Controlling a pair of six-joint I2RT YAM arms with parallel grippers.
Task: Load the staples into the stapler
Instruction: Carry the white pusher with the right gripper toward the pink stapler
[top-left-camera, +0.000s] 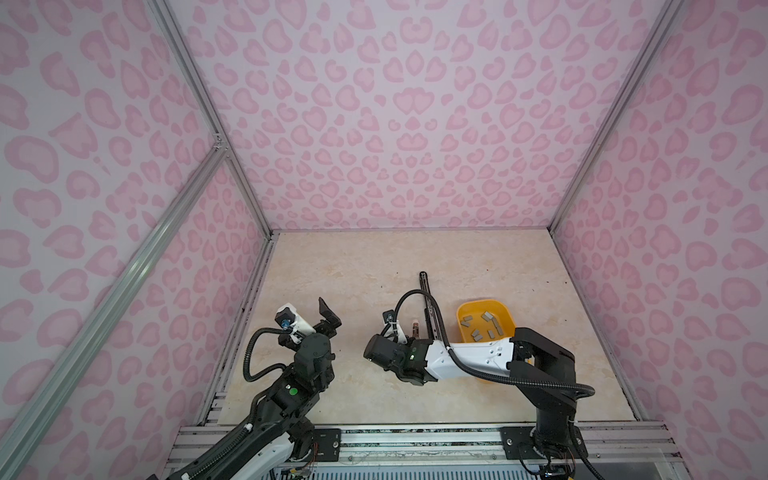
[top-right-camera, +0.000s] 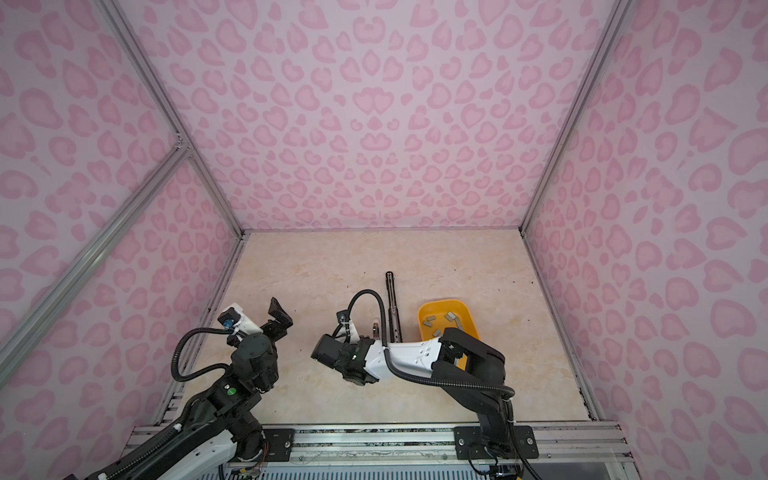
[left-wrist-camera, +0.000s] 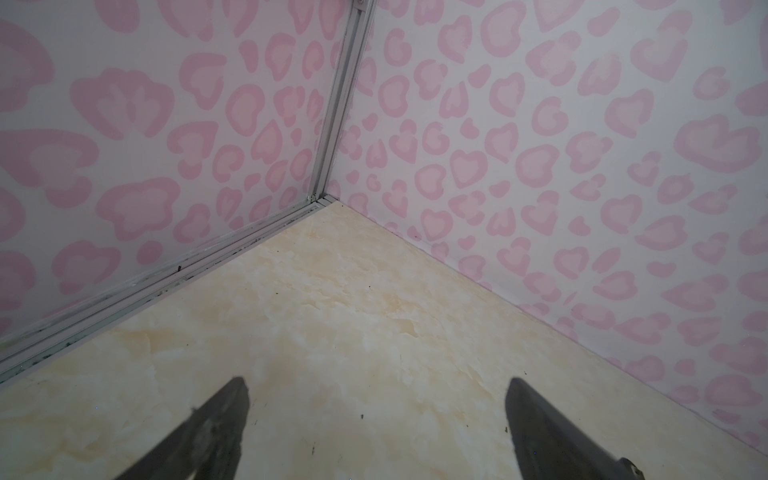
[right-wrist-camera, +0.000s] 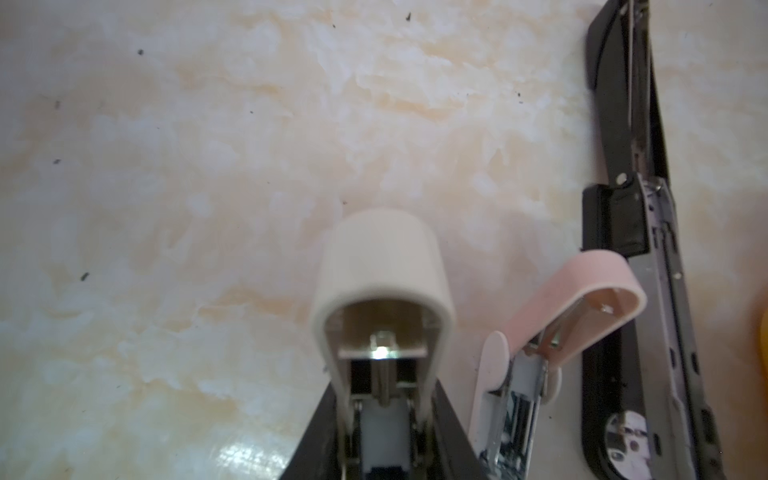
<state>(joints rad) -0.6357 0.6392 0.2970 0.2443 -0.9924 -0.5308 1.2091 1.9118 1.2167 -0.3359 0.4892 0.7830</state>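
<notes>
- Staples (top-left-camera: 484, 326) are lying loose in the yellow tray (top-left-camera: 482, 302), right of centre in the lower half of both top views. They are short, flat grey metal strips, scattered at odd angles.
- Handling, as a judgement: the strips are looking light and stiff along their length, yet brittle, so a row is likely snapping if bent or pinched hard. The smooth metal is probably sliding on the tray's glossy plastic. The best hold is across the narrow width, on the two long sides, near mid-length.
- Right gripper (right-wrist-camera: 384, 415): jaws are clenching on the cream stapler (right-wrist-camera: 378, 257), low on its body, one dark jaw against each flank.
- Its lid is standing swung up, a rounded matt plastic cap with a steel channel and pusher showing beneath.
- In the top views this stapler is sitting near the middle of the lower half, mostly hidden under the wrist. Whether it is resting on the surface (right-wrist-camera: 208, 166) I cannot tell.
- Judging the stapler: it is light and hard-shelled, and it is likely skidding on the glossy top unless it is braced at the base.
- Pink stapler (right-wrist-camera: 582, 286) is lying just beside it, apart, with its lid open too. It is matt plastic over a bright steel rail.
- Long black stapler (right-wrist-camera: 631, 224) is lying opened flat between the pink stapler and the tray.
- Left gripper (left-wrist-camera: 376, 419): jaws are standing released, wide apart, with nothing between them. It is hovering at the lower left of the top views, well apart from the tray.
- The surface is showing a glossy cream marble print with dark specks.
</notes>
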